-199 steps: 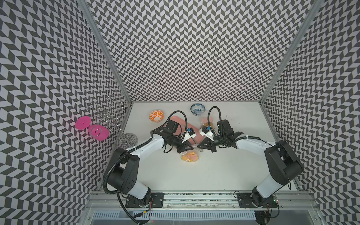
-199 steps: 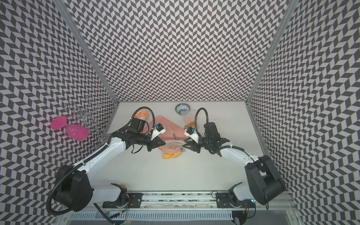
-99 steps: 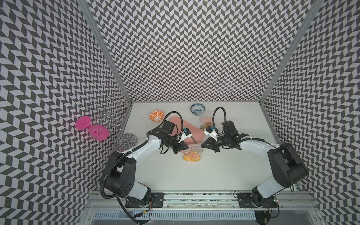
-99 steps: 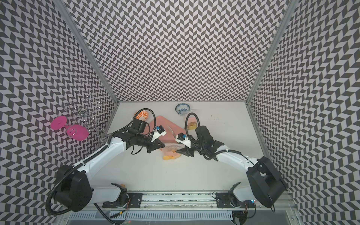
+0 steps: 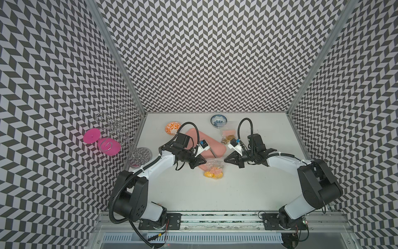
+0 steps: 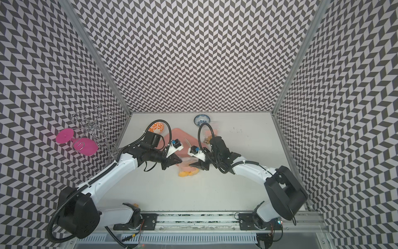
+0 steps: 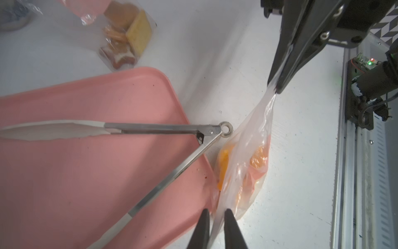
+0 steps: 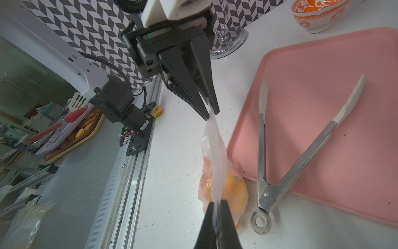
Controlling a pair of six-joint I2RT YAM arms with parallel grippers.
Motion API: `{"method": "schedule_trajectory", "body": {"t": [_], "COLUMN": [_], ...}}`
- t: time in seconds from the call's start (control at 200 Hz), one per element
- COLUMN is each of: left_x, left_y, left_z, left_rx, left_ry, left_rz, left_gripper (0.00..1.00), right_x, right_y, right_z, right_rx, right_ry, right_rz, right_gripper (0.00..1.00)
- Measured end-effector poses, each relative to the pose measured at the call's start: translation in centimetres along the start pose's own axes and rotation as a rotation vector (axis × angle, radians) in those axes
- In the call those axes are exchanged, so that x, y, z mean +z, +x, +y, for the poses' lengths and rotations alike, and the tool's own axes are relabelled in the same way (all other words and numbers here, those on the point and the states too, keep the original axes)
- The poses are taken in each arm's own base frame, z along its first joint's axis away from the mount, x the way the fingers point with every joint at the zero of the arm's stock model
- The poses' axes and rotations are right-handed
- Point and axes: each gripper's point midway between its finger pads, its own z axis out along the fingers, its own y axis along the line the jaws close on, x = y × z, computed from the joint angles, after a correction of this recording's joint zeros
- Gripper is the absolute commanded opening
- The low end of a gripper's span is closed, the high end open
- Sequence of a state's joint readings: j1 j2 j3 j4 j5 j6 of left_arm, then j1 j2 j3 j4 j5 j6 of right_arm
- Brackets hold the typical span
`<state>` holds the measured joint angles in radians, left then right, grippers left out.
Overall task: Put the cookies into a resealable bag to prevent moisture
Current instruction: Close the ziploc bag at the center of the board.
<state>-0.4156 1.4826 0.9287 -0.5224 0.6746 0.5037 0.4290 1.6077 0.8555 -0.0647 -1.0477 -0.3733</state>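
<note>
A clear resealable bag (image 5: 213, 165) (image 8: 215, 155) hangs stretched between my two grippers, beside the pink tray's near corner. Yellow-orange cookies (image 5: 213, 174) (image 7: 257, 160) (image 8: 233, 187) fill its bottom, which rests on the white table. My left gripper (image 5: 204, 161) (image 7: 216, 212) is shut on one end of the bag's top edge. The right gripper (image 5: 225, 160) (image 8: 217, 203) is shut on the other end. The film between them is pulled taut and flat. In both top views the bag (image 6: 187, 169) sits between the two grippers.
A pink tray (image 5: 212, 146) (image 7: 75, 183) holds metal tongs (image 7: 161, 129) (image 8: 261, 151). A second bag of cookies (image 5: 227, 135) (image 7: 127, 36) lies behind the right gripper. A blue bowl (image 5: 218, 120) stands at the back centre, an orange bowl (image 5: 173, 128) at the back left and a wire stand (image 5: 137, 151) by the left wall. One loose cookie (image 8: 156, 111) lies by the left arm's base.
The two grippers have drawn a little apart, pulling the bag's top edge tight. Both have stayed shut on it.
</note>
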Motion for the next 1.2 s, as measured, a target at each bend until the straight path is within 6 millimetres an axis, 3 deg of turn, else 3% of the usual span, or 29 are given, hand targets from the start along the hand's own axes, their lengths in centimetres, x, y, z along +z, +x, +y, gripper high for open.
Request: {"method": "schedule_trajectory", "body": {"t": [0.125, 0.346, 0.496, 0.932, 0.992, 1.202], "left_x": [-0.2, -1.1, -1.1, -0.6, -0.3, 0.1], "left_y": [0.0, 0.1, -0.2, -0.3, -0.1, 0.4], "left_z": [0.2, 0.8, 1.1, 1.1, 0.8, 0.6], "left_rx": [-0.008, -0.017, -0.016, -0.036, -0.043, -0.073], "left_ry": [-0.011, -0.046, -0.046, 0.026, 0.046, 0.085], "left_rz": [-0.004, -0.017, -0.042, -0.147, -0.155, -0.169], "left_gripper": [0.19, 0.10, 0.20, 0.23, 0.22, 0.00], "right_x": [-0.2, -0.9, -0.9, -1.4, -1.4, -1.4], "right_y": [0.1, 0.1, 0.2, 0.3, 0.3, 0.4], "right_z": [-0.1, -0.6, -0.6, -0.6, -0.6, -0.6], "right_rx": [-0.001, 0.011, 0.017, 0.024, 0.026, 0.030], "right_ry": [0.008, 0.031, 0.033, 0.048, 0.049, 0.049], "right_rz": [-0.004, -0.015, -0.017, -0.029, -0.030, -0.030], "right_gripper": [0.00, 0.00, 0.00, 0.00, 0.00, 0.00]}}
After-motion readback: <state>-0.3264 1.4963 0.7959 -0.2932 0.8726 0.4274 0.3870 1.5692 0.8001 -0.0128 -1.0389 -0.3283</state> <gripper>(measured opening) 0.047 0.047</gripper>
